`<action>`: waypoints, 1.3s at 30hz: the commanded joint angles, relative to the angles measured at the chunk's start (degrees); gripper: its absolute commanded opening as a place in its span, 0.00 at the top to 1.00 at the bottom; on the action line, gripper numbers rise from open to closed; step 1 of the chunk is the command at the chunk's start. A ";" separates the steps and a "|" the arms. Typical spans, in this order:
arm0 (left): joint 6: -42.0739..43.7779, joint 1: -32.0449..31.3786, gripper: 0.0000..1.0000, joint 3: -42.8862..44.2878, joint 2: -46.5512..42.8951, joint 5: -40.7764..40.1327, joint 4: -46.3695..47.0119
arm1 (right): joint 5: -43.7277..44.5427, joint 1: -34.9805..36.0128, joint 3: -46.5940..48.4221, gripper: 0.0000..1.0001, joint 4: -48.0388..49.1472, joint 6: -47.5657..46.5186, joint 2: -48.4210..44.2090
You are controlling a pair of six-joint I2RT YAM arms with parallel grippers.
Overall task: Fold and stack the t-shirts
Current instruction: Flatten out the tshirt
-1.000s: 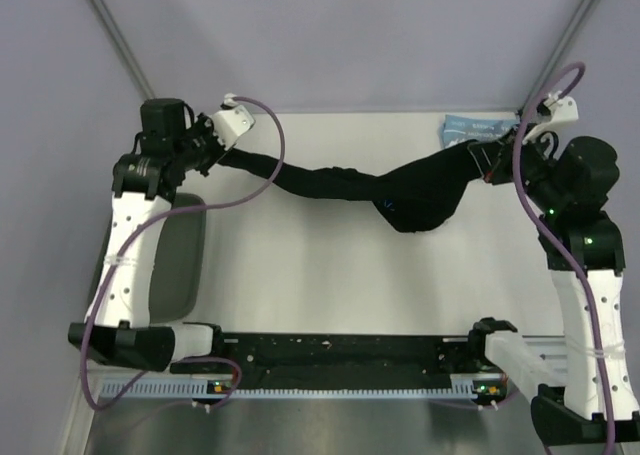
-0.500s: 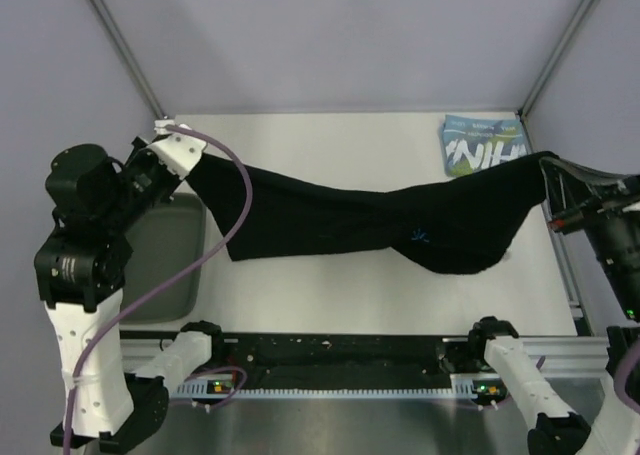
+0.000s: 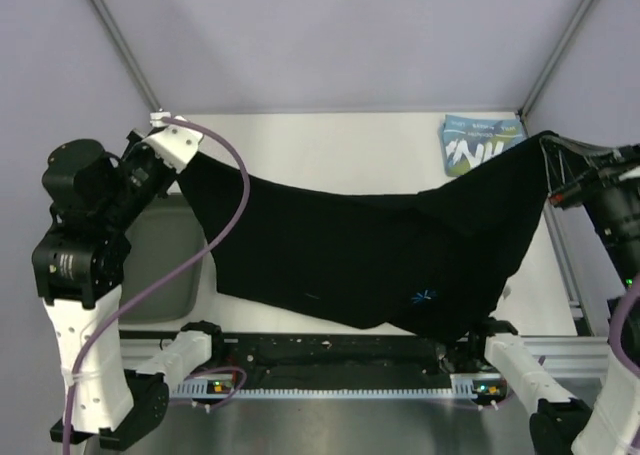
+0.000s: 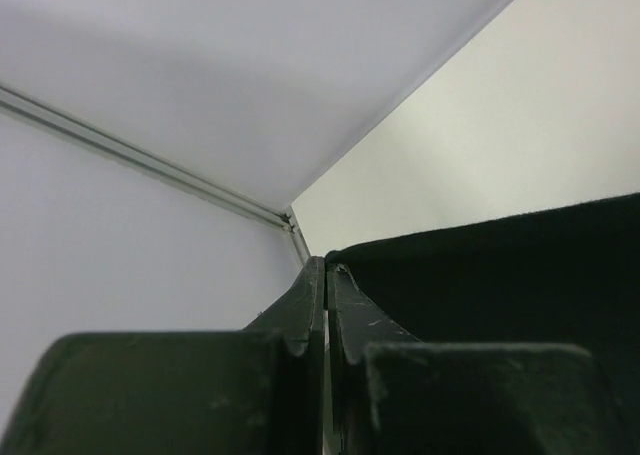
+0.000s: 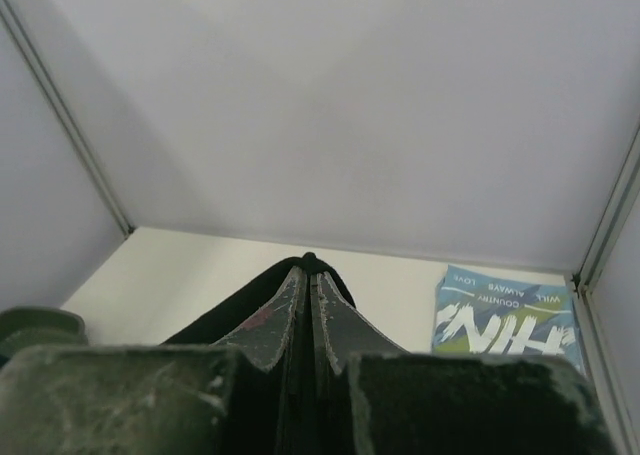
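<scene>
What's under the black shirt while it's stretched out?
White table and a grey tray show around the black shirt, held between left gripper and right gripper. The tabletop beneath is covered, so anything there is hidden. The blue shirt lies beyond its right end.

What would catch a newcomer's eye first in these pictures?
The black t-shirt hangs stretched wide across the middle, its ends pinched in the shut left gripper at far left and right gripper at far right. Beyond it, a folded light blue t-shirt lies in the far right corner.

Black t-shirt point(image 3: 360, 260) aloft between left claw point(image 3: 188, 162) and right claw point(image 3: 550, 155), blue t-shirt point(image 3: 478, 141) behind.
</scene>
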 commanded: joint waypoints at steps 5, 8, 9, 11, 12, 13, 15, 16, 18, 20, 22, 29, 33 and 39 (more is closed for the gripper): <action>-2.00 0.26 1.00 2.10 10.95 -5.68 10.07 | -2.68 -0.37 -2.36 1.00 10.40 -0.27 10.82; -2.17 0.35 1.00 3.94 16.31 -8.05 13.93 | -5.49 -0.28 -1.93 1.00 15.57 -0.01 16.09; -2.26 0.27 1.00 4.90 18.15 -8.67 15.34 | -8.11 -0.28 -2.01 1.00 18.38 -0.79 17.76; -1.91 0.35 1.00 7.36 21.32 -10.08 17.80 | -13.13 -0.37 -2.63 1.00 25.22 -1.50 21.11; -1.73 0.53 1.00 8.50 22.82 -10.08 18.86 | -14.02 -0.28 -2.11 1.00 27.61 -0.63 23.55; -1.56 0.70 1.00 9.73 24.66 -12.52 20.78 | -14.37 -0.28 -0.54 1.00 29.46 -0.01 26.01; -1.21 0.79 1.00 12.10 28.44 -14.82 23.51 | -15.17 -0.46 3.50 1.00 32.11 0.35 31.20; -1.12 0.88 1.00 13.42 30.63 -15.96 25.09 | -15.17 -0.46 5.87 1.00 33.68 0.43 34.27; -1.64 1.23 1.00 17.28 35.73 -18.33 29.31 | -16.21 -0.37 10.18 1.00 36.76 -1.05 39.98; -3.31 1.84 1.00 22.98 40.65 -20.88 32.39 | -18.15 -0.90 11.26 1.00 46.82 -3.34 44.39; -4.80 2.46 1.00 30.45 46.36 -22.64 34.15 | -16.32 -2.21 16.41 1.00 50.30 -1.43 49.65; 0.36 2.64 1.00 43.75 55.96 -29.15 48.90 | -15.53 -12.93 48.42 1.00 55.32 19.76 69.62; 6.34 2.64 1.00 43.67 56.49 -30.04 56.21 | -14.11 -15.22 41.34 1.00 59.27 17.94 64.90; 7.67 2.64 1.00 37.01 53.16 -26.09 51.40 | -22.01 -15.31 29.04 1.00 50.33 7.31 56.64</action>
